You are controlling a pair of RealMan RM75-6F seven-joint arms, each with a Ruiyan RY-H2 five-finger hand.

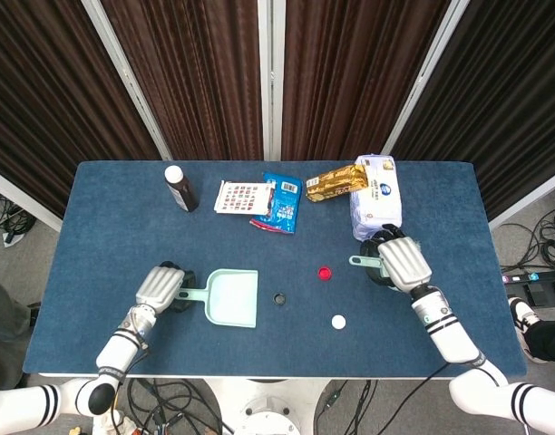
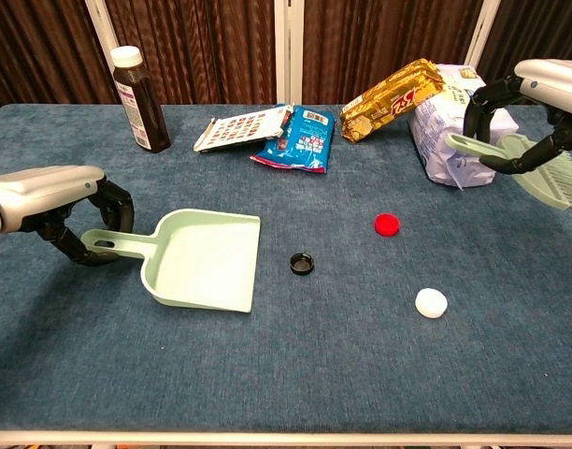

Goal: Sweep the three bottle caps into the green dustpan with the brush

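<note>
The green dustpan (image 2: 204,261) (image 1: 233,297) lies flat on the blue table, mouth facing right. My left hand (image 2: 66,206) (image 1: 161,288) grips its handle at the left end. Three caps lie to its right: a black one (image 2: 302,264) (image 1: 279,298) nearest the pan's mouth, a red one (image 2: 387,224) (image 1: 325,272) farther back, a white one (image 2: 431,302) (image 1: 338,321) nearer the front. My right hand (image 2: 538,98) (image 1: 396,261) holds the green brush (image 2: 538,173) above the table, right of the red cap, bristles pointing right.
Along the back stand a dark bottle with a white cap (image 2: 141,98), a printed card (image 2: 241,129), a blue snack bag (image 2: 300,138), a gold packet (image 2: 394,96) and a white tissue pack (image 2: 450,136) just behind the brush.
</note>
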